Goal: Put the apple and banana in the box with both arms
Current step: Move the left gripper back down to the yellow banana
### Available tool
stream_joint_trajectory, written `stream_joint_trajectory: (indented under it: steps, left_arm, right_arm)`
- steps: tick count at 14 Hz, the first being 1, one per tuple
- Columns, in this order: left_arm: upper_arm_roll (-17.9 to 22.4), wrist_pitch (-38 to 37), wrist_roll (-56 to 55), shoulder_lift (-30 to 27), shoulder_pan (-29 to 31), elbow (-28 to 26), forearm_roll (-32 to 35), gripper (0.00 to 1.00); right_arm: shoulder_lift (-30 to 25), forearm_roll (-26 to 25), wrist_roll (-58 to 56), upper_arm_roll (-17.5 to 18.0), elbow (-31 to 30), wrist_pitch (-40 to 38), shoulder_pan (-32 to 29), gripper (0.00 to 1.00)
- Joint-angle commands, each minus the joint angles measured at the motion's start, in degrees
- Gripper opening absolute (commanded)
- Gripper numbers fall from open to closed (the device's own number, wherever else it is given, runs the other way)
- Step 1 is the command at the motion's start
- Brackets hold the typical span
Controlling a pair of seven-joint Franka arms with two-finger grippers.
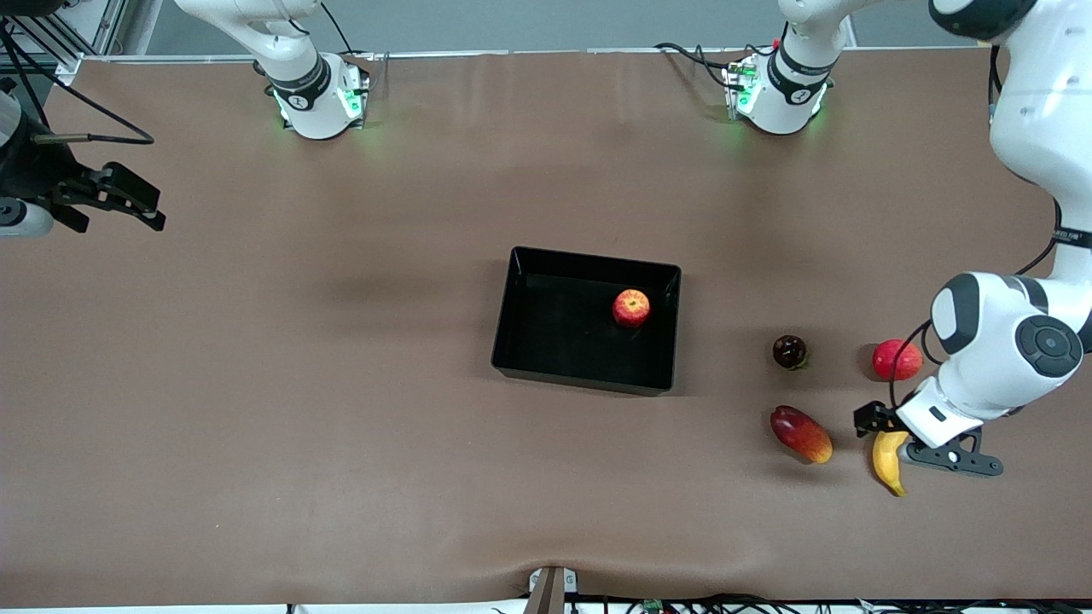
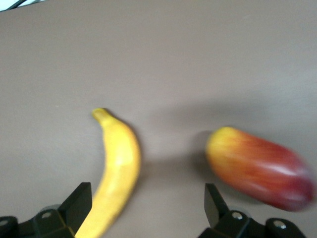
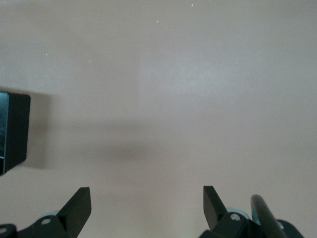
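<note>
The apple [image 1: 631, 308] lies in the black box [image 1: 554, 337] in the middle of the table, near the wall toward the left arm's end. The banana [image 1: 889, 460] lies on the table at the left arm's end, nearer the front camera than the box. My left gripper [image 1: 891, 433] is open and low over the banana's upper end. In the left wrist view the banana [image 2: 116, 168] lies between the fingers, close to one fingertip [image 2: 81, 198], with the gripper [image 2: 147, 203] not touching it. My right gripper [image 1: 141, 205] waits open and empty at the right arm's end; it also shows in the right wrist view [image 3: 147, 201].
An elongated red-orange fruit [image 1: 800, 433] lies beside the banana, toward the box, and shows in the left wrist view [image 2: 257, 166]. A dark round fruit [image 1: 789, 351] and a plain red round fruit [image 1: 896, 360] lie farther from the camera. A box corner [image 3: 15, 129] shows in the right wrist view.
</note>
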Motion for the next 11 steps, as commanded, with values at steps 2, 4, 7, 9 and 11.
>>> stream_joint_trajectory:
  steps: [2,4,7,9,11]
  left_arm:
    - [3.3,6.6,7.4,5.2,-0.3,1.3,1.5,1.0]
    - [3.5,7.4,7.5,6.4,0.0,1.4,1.7,1.0]
    - [3.5,7.4,10.7,5.9,0.0,1.4,1.9,0.44]
    - [3.5,7.4,14.5,5.7,0.8,1.4,2.0,0.01]
    - [3.5,7.3,17.5,5.1,1.6,1.5,2.0,0.0]
  right_arm:
    - [2.3,0.4,-2.9,0.2,3.8,-2.3,-0.5,1.0]
    - [2.3,0.4,-3.6,0.1,3.8,-2.3,-0.4,1.0]
    - [2.2,0.4,-3.5,0.1,3.7,-3.9,-0.4,1.0]
    - [2.0,0.4,-3.5,0.1,2.9,-3.7,-0.3,1.0]
    - [1.3,0.4,-3.5,0.1,1.6,-3.1,-0.3,1.0]
